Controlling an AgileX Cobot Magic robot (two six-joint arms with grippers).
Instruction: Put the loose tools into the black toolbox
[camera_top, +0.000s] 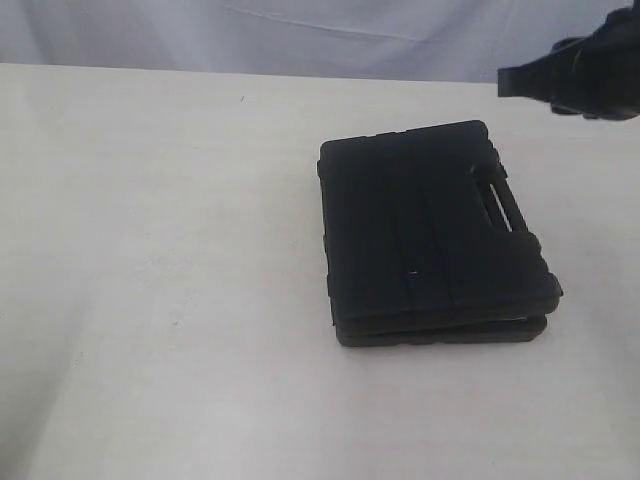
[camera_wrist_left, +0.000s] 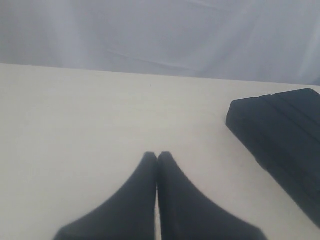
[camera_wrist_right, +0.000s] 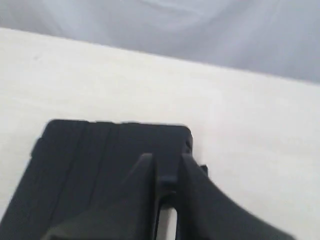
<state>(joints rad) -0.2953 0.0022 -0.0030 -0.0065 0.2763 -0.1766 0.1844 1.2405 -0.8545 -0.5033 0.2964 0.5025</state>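
Left gripper: we are seeing the left gripper hanging over the table, its two fingers pressed tip to tip, clenched on nothing.
Loose tools: we are finding no tape measure, tape roll, knife or pliers in any view. We are judging that they are either inside the box or out of frame, and the pictures are not telling us which.
Toolbox: the black toolbox is lying flat just right of the table's middle, with its lid down and its handle facing the right edge.
Long axis: we are reading the handle side as the long one, running from the far edge toward the near edge and drifting right as it comes nearer.
Bearing from the left: the box is lying off to the right of the left gripper, well apart, with only one end showing in the left wrist view.
Right gripper: the right gripper is hovering beyond the box's far right corner, apart from it. Its wrist view is looking past the fingers onto the lid. A thin slit is showing between the fingers, and we are making out nothing in it. They are not fully clenched.
Nearer arm: we are judging the right arm the nearer one for any move on the lid or handle.
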